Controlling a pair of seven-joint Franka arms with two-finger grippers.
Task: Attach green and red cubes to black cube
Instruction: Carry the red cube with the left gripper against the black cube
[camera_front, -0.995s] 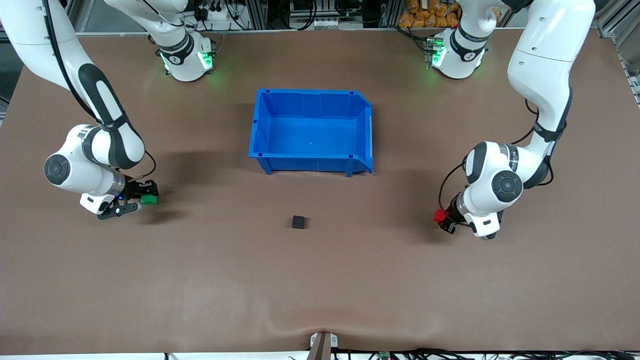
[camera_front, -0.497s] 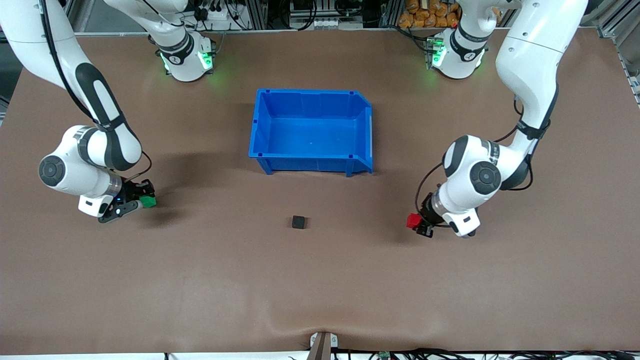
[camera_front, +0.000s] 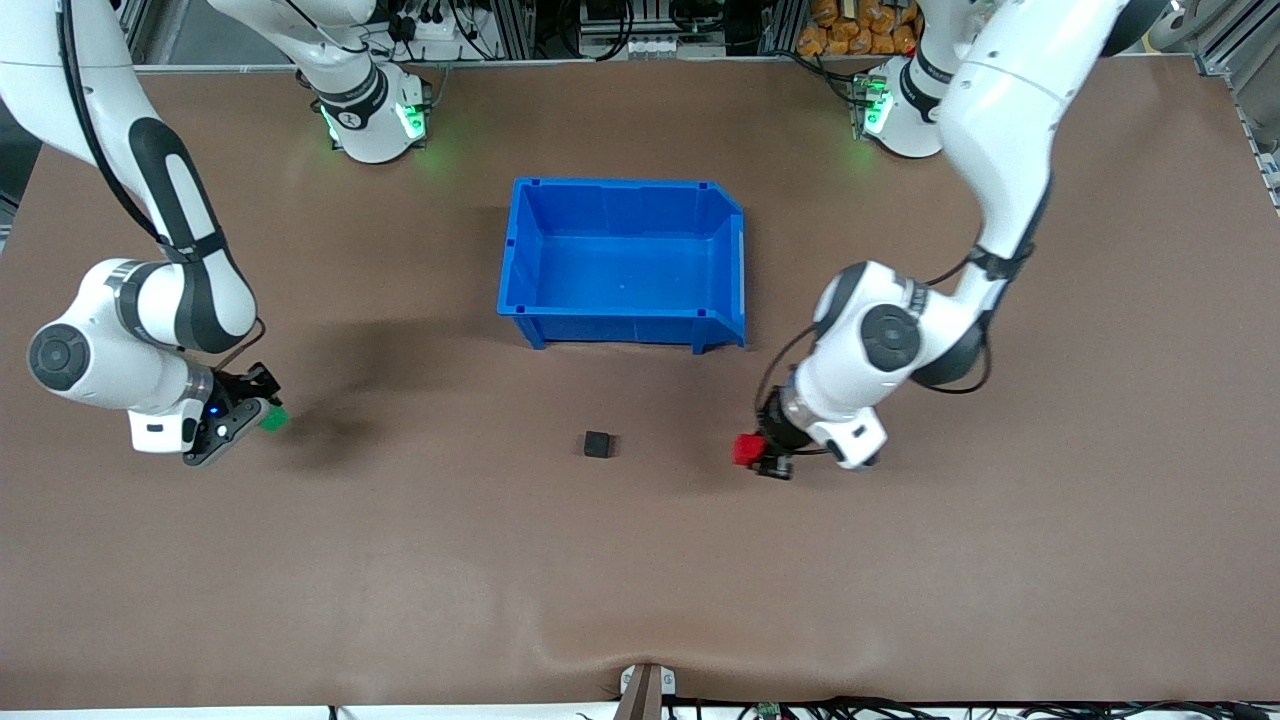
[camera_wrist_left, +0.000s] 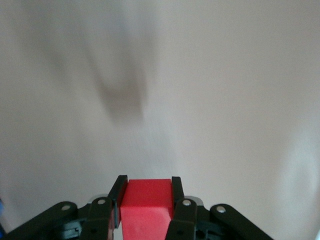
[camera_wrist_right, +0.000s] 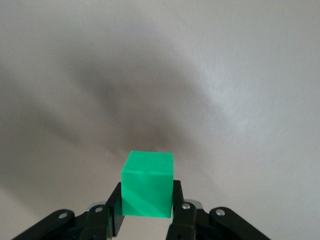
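Observation:
The black cube (camera_front: 597, 444) sits on the brown table, nearer to the front camera than the blue bin. My left gripper (camera_front: 752, 453) is shut on the red cube (camera_front: 745, 449) and holds it above the table, beside the black cube toward the left arm's end. The red cube shows between the fingers in the left wrist view (camera_wrist_left: 147, 205). My right gripper (camera_front: 262, 410) is shut on the green cube (camera_front: 272, 418) above the table toward the right arm's end. The green cube shows gripped in the right wrist view (camera_wrist_right: 148, 184).
An open blue bin (camera_front: 620, 190) stands mid-table, farther from the front camera than the black cube. Both arm bases (camera_front: 370, 110) stand along the table's back edge. Bare brown table surrounds the black cube.
My left gripper has carried the red cube a long way toward the black cube. My right gripper has moved with the green cube slightly away from it, toward the right arm's end.

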